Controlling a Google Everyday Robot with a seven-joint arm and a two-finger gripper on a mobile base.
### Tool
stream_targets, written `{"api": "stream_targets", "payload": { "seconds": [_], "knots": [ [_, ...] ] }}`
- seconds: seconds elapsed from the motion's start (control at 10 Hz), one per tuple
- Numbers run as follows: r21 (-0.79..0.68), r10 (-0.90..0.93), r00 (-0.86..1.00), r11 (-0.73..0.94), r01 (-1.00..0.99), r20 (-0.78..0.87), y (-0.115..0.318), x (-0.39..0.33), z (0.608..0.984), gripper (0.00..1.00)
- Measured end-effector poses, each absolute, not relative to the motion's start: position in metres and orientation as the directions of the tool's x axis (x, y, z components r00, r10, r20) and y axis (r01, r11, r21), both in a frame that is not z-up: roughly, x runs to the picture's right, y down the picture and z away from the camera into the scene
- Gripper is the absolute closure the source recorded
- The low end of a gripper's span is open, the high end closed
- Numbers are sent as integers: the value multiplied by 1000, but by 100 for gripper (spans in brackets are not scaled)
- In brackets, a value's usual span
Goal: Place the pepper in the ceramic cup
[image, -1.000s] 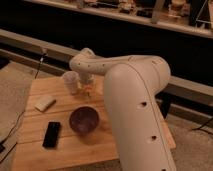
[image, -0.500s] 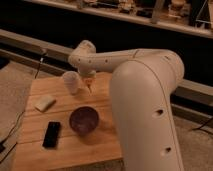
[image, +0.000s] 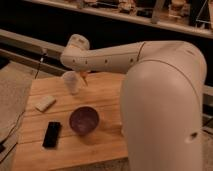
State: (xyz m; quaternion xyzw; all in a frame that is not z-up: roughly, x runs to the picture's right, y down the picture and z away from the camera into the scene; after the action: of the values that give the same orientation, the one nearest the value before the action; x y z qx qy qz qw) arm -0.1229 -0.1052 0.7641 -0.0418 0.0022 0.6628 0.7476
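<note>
The whitish ceramic cup point(image: 71, 82) stands upright on the wooden table point(image: 107, 95), near its back left part. My gripper point(image: 84, 76) hangs just to the right of the cup, well above the height of its rim, at the end of the big white arm that reaches in from the right. It is shut on the pepper point(image: 86, 79), a small orange-red piece that shows at the fingertips, off the tabletop. The pepper is beside the cup, not over its mouth.
A dark purple bowl point(image: 83, 120) sits in front of the cup, mid-table. A black phone point(image: 51, 134) lies near the front left, and a small white object point(image: 45, 103) lies at the left edge. The arm's bulky white body point(image: 165, 110) fills the right side.
The gripper with the pepper has moved well up, but hardly sideways. The arm's elbow now looms larger on the right.
</note>
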Motion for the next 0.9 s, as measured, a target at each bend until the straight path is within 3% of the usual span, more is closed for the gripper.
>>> {"api": "stream_targets", "payload": {
  "seconds": [0.5,0.9],
  "knots": [
    [-177,991,129,132,-975,28,-92,-154,714,100],
    [-410,995,7,-36,-911,-102,-61,-188,667,100]
  ]
}}
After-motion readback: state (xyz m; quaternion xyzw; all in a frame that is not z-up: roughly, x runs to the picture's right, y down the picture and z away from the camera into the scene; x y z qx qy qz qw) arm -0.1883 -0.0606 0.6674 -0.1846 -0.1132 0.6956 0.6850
